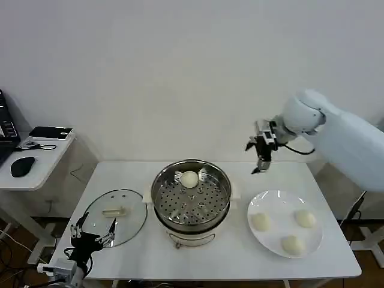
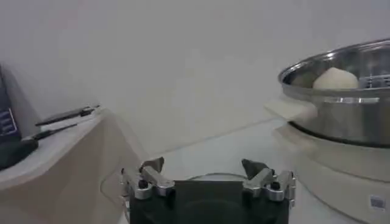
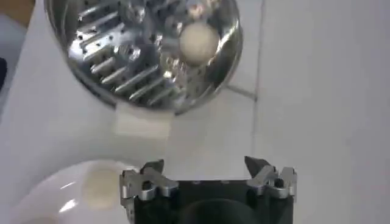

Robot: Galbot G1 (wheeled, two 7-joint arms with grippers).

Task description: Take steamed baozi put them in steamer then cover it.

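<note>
One smooth cream-white baozi (image 1: 189, 179) sits on the perforated tray of the steel steamer (image 1: 191, 201); three more lie on the white plate (image 1: 273, 204). The glass cover (image 1: 114, 217) rests flat on the desk (image 1: 324, 252). The right end effector (image 1: 261, 157) hangs raised behind the plate, fingers apart and empty. The left end effector (image 1: 92, 231) hovers at the cover's near edge, also apart.

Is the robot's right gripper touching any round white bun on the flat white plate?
Apart. The head view shows the right gripper, open, raised behind the plate, clear of its three buns.
</note>
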